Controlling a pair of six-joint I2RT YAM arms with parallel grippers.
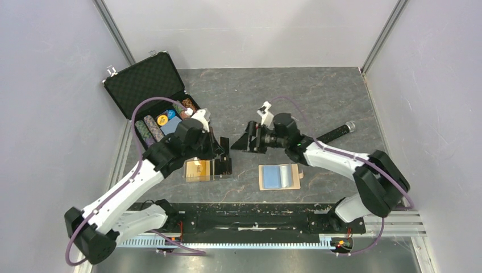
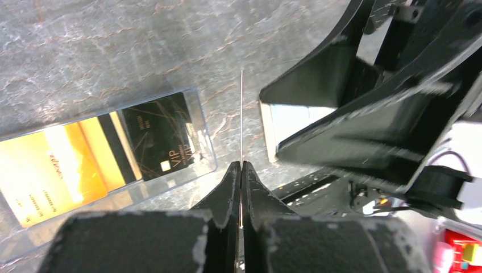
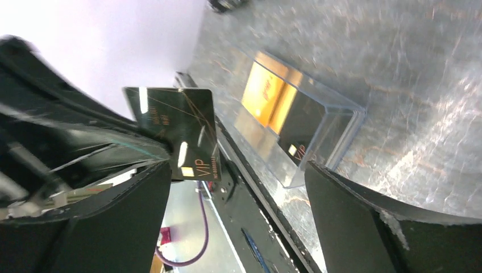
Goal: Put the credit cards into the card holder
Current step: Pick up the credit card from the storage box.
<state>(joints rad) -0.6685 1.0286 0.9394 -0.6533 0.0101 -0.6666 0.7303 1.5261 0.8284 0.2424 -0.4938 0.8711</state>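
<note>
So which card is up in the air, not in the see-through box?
The black shiny VIP card pinched in the left arm's fingers. The orange-gold card and the other black card lie flat inside the clear plastic box.

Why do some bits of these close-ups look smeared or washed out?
Left wrist view: the right fingers are smeared by blur, and glare bleaches the orange-gold card in the clear box. Right wrist view: the left fingers are blurred, while the black card they grip is sharper but streaked with reflections. Top view: evenly lit, sharp.
</note>
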